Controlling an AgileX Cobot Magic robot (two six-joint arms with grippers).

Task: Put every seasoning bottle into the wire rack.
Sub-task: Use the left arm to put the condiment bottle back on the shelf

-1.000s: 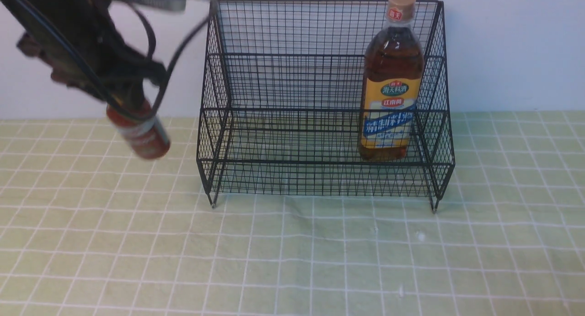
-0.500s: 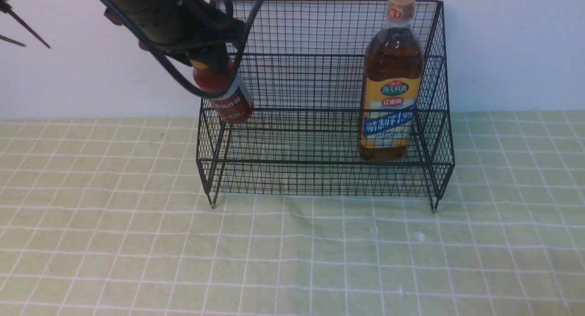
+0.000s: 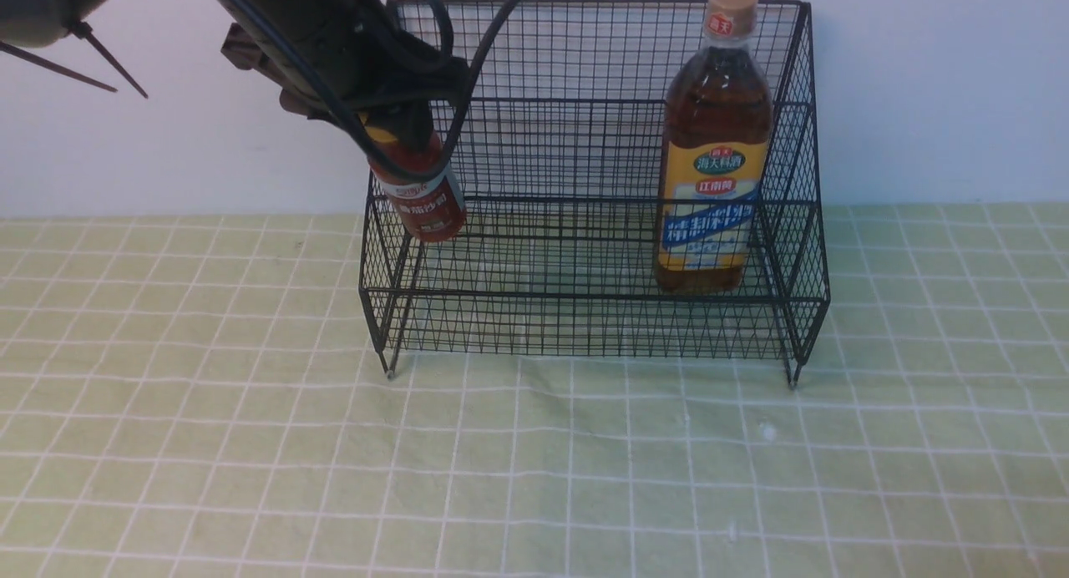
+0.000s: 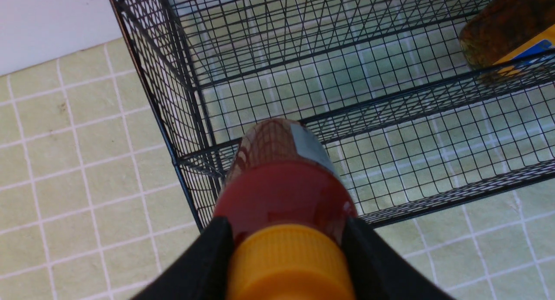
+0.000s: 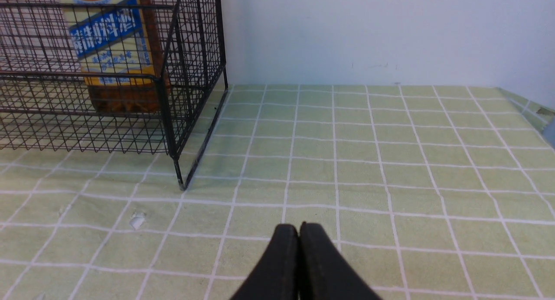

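Two bottles, one placed, one in the air, so the risk sits with the carried one. Nearest us the bench [image 3: 534, 478] is green checked cloth. The right jaws are pressed together with nothing in them, low over the cloth and well apart from the rack; we see no hazard there.

Next is the wire rack [image 3: 585, 298]. The left jaws are clamped on the red sauce bottle [image 3: 422, 198] just under its yellow cap, and it hangs tilted at the rack's left side wall, above the lower tier. We cannot tell whether its base is fully inside that wall or over the wire.

- If it goes down from here, we judge the base may hit the side wire or front rail, which could twist the bottle in the grip or shove the rack.
- Released while tilted onto open mesh, it may tip over.
- The grip is high on a smooth shoulder, so it could slip.
- A black cable [image 3: 493, 52] loops close to the rack's top left corner and may snag.

Farther right, the amber bottle [image 3: 714, 185] stands upright on the lower tier. It is tall and narrow, so a knocked rack could topple it. The upper tier behind is bare.
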